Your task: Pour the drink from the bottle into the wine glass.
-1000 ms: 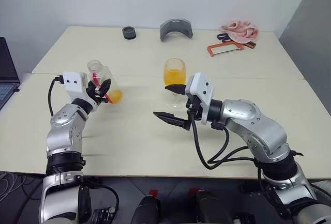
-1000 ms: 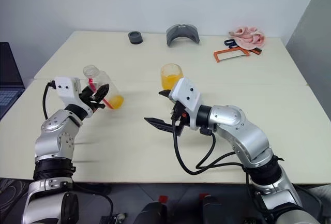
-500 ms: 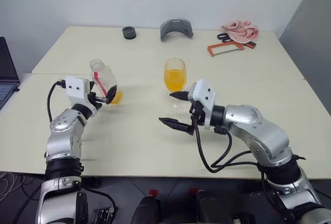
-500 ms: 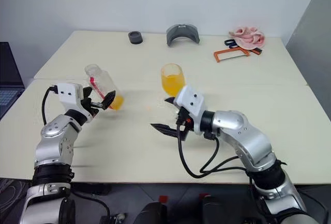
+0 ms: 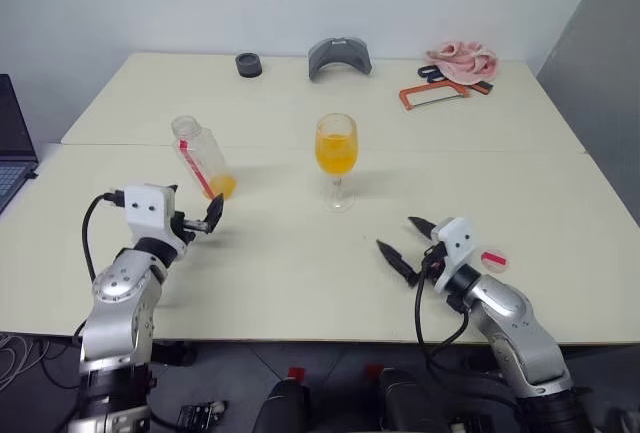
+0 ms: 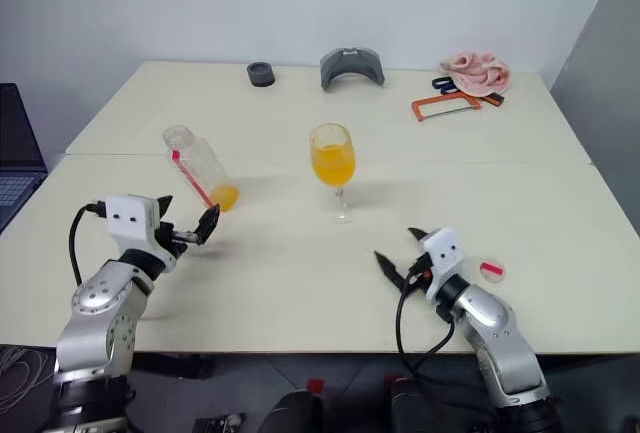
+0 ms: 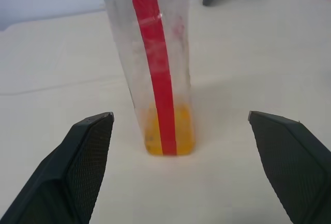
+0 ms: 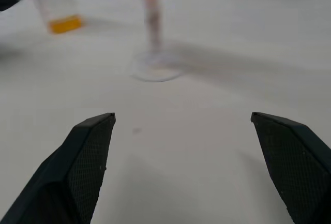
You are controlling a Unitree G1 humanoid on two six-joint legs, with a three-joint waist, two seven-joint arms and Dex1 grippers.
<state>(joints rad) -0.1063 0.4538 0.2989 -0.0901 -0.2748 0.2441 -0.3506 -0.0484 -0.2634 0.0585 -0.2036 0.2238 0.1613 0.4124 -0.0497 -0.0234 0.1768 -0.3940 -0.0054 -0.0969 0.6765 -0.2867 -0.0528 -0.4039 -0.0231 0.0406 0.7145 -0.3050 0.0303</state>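
Observation:
The bottle (image 5: 202, 156) stands uncapped on the table, clear with a red stripe and a little orange drink (image 5: 222, 188) at its base. My left gripper (image 5: 195, 211) is open just in front of the bottle (image 7: 155, 69), with its fingers apart on either side and not touching it. The wine glass (image 5: 336, 158) stands mid-table, its bowl about half full of orange drink (image 5: 336, 153). My right gripper (image 5: 403, 238) is open and empty low over the table, well short of the glass's foot (image 8: 155, 69). A white-and-red cap (image 5: 492, 259) lies beside the right wrist.
Along the table's far edge lie a black round piece (image 5: 249, 64), a grey curved part (image 5: 340, 56), a pink cloth (image 5: 463, 58) and an orange hacksaw (image 5: 433, 94). A laptop (image 5: 10, 143) sits at the left edge.
My left gripper opened and let go of the bottle, which now stands on the table, then drew back. The right arm dropped and swung right, away from the wine glass.

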